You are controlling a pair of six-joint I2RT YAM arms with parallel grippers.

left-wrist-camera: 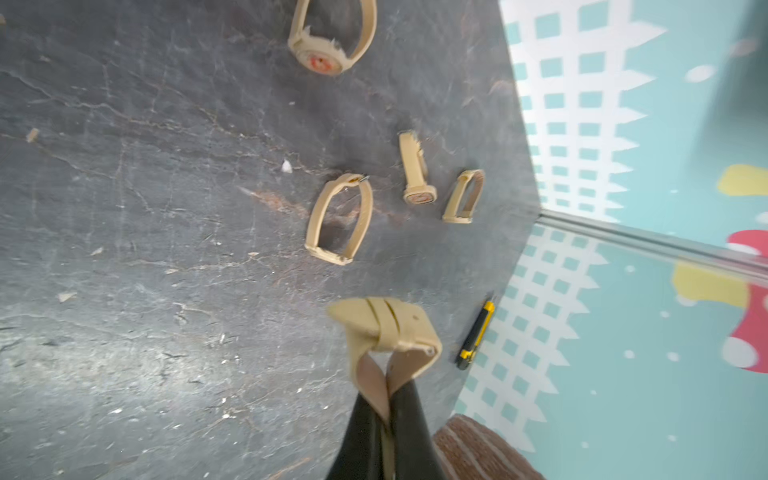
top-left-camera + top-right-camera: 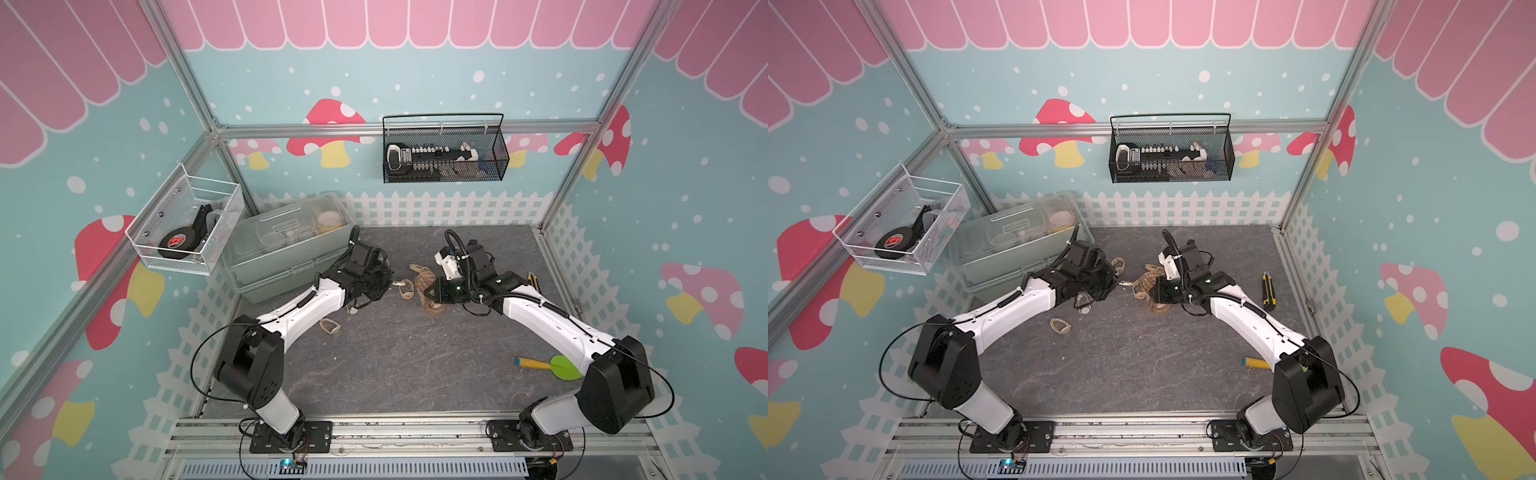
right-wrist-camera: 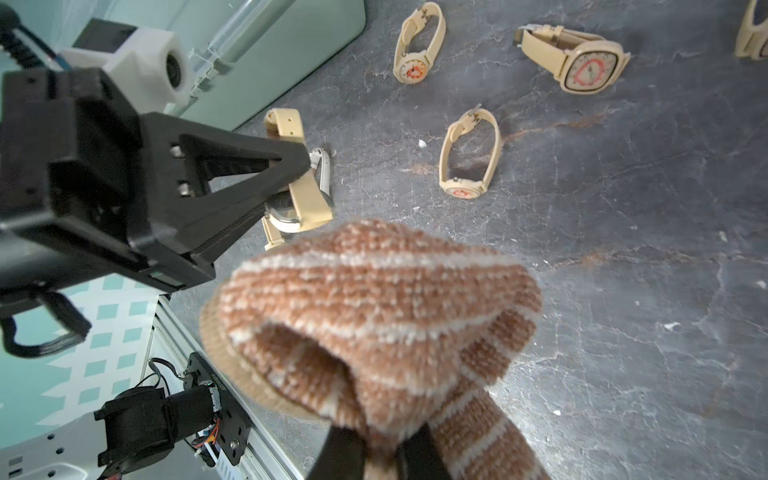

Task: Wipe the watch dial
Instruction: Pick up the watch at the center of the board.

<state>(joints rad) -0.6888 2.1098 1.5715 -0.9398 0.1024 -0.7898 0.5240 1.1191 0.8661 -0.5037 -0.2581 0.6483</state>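
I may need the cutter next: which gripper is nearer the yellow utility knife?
Right. The right gripper, holding the cloth, reaches past the yellow utility knife, arm alongside it; the left gripper, pinching a watch strap, lies farther, beyond the right one.

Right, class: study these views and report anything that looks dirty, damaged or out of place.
Red scribbles stain the dials of the square watch and the round watch; pale flecks litter the table.

The cloth (image 3: 374, 299) is looking knitted and fuzzy; the watch (image 1: 390, 328) is showing a smooth matt strap; the tabletop (image 1: 124, 208) is looking like rough, matt stone.
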